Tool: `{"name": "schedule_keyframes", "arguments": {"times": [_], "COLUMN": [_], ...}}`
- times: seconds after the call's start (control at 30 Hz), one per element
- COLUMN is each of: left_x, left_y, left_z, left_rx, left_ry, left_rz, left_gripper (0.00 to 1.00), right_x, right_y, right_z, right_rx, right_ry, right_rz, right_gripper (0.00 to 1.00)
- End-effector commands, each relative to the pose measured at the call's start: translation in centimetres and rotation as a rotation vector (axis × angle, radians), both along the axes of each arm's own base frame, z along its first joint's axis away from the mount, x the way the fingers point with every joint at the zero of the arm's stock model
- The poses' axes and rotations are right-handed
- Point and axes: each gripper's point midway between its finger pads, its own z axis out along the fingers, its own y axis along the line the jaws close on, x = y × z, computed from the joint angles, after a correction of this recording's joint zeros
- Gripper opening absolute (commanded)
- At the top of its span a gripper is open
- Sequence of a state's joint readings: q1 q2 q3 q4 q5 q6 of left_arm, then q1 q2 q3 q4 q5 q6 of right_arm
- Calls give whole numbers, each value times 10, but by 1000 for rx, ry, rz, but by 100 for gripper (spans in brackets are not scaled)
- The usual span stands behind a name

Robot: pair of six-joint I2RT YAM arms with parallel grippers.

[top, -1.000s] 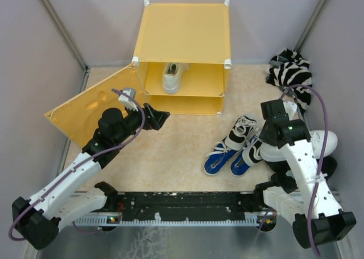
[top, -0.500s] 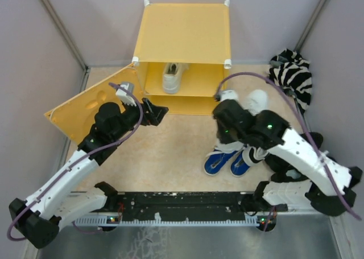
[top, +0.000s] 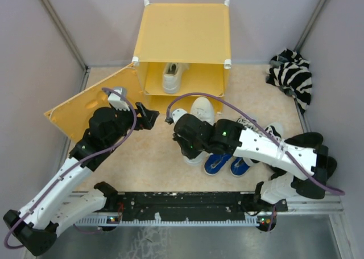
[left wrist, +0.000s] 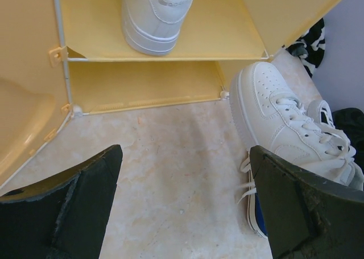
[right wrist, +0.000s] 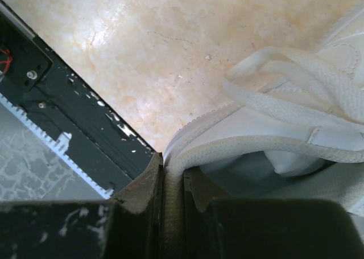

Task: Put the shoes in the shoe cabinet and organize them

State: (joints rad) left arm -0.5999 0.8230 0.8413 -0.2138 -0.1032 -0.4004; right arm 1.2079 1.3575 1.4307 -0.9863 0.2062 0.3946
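Right wrist view shows my right claw (right wrist: 170,176) pinching the white sneaker (right wrist: 267,128) by its collar; that arm reaches left across mid-bench, just before the shoe cabinet (top: 182,31). My left claw (left wrist: 182,202) hovers gaping.

Yellow-orange shoe cabinet (top: 182,34); all-white sneaker (top: 200,111); bright blue sneakers (top: 216,164); black-and-white striped bundle (top: 292,74), perhaps cloth; mottled beige floor (top: 153,151).

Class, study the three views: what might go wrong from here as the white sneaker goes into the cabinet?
1. The right fingers pinch only the thin heel rim of the white sneaker, so it may slip out or swing.
2. Its loose laces could snag on the blue sneakers below.
3. The open left fingers sit near the opening of the shoe cabinet; the arms might collide there.
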Motion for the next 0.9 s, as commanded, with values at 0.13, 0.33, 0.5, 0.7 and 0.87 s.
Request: {"name": "schedule_keyframes", "arguments": {"times": [0.13, 0.33, 0.5, 0.7, 0.87], "left_x": [-4, -1, 3, 1, 1], "left_y": [13, 18, 21, 22, 23], "left_z": [14, 6, 2, 3, 4], "left_rx": [-3, 25, 44, 37, 38], "left_ry": [-46, -38, -34, -41, -47], "left_rz": [44, 72, 93, 92, 96], "left_gripper": [99, 99, 99, 99, 99], "right_x": [45, 24, 16, 30, 38], "right_y": [22, 63, 74, 54, 46], "right_z": [26, -17, -62, -88, -75], "right_rx": [28, 141, 172, 79, 105], "right_ry": [-205, -80, -33, -51, -83], "right_rz": [99, 220, 228, 93, -29], "right_gripper": [0, 0, 20, 54, 60]}}
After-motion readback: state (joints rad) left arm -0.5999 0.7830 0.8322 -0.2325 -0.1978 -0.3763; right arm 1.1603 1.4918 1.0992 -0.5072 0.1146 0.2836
